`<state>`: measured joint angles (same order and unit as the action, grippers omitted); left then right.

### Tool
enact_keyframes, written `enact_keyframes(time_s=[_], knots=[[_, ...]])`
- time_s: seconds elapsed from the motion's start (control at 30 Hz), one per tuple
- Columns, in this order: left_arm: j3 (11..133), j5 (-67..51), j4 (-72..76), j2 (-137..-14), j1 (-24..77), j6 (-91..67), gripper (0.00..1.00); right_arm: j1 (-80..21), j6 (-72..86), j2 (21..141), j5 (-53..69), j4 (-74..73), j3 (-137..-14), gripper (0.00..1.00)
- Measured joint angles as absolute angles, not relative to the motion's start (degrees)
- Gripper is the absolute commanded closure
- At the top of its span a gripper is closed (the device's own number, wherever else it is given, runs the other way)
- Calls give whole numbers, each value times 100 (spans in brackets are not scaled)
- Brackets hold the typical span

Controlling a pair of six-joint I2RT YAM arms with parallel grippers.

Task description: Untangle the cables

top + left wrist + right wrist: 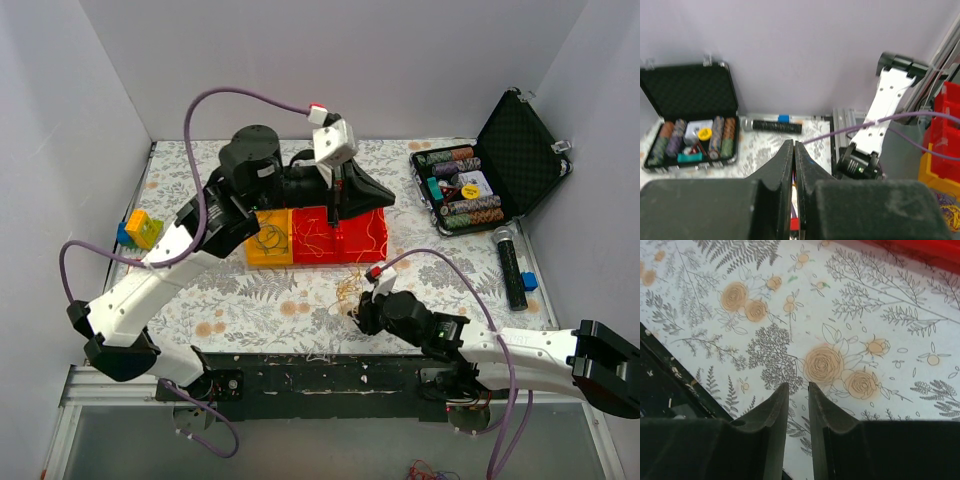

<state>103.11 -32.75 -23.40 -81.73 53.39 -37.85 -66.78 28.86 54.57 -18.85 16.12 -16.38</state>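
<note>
The loose clump of hair-thin yellow-orange and whitish cables (349, 293) lies on the floral-cloth table (250, 300) close to the near edge, just in front of the red plastic bins (340, 236). More strands lie inside those bins and inside the yellow plastic bin (268, 239) beside them.

The right gripper (354, 318) hovers low beside the clump. Its jaws stand a narrow slit apart, and the wrist view shows only tablecloth through the gap, so it holds nothing. The main risk here is that it closes on cloth or on air, because the strands are so fine. If it pinches several at once, a pull would probably drag the whole clump and tighten the knot.

The left gripper (335, 214) sits over the red bins with its jaws pressed together. Whether a strand is pinched between them cannot be told. If one is, lifting could snag it on a bin wall or shift a bin.

The right arm's thick purple hose (432, 257) arcs away to the right, clear of the clump.

Well clear of the work, at the far right corner, an open black case of poker chips (478, 187) stands beside a black cylinder with a silver tip (512, 266). Yellow and blue blocks (139, 230) sit by the left edge.
</note>
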Motion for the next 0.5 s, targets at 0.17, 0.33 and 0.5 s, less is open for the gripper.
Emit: enact_keyframes(time_s=[0.17,0.33,0.5], knots=[[10661,-3310,-2058,-8066,5332,-3795,100,-6678,3030,5476,-1848,1400,-1520,69],[10674,-3315,-2012,-8068,5297,-3795,100,-6678,3098,5332,-1907,1216,-1522,62],[10519,-3323,-2010,-8055,5260,-3793,100,-6678,2961,4423,-2117,663,-1675,50]])
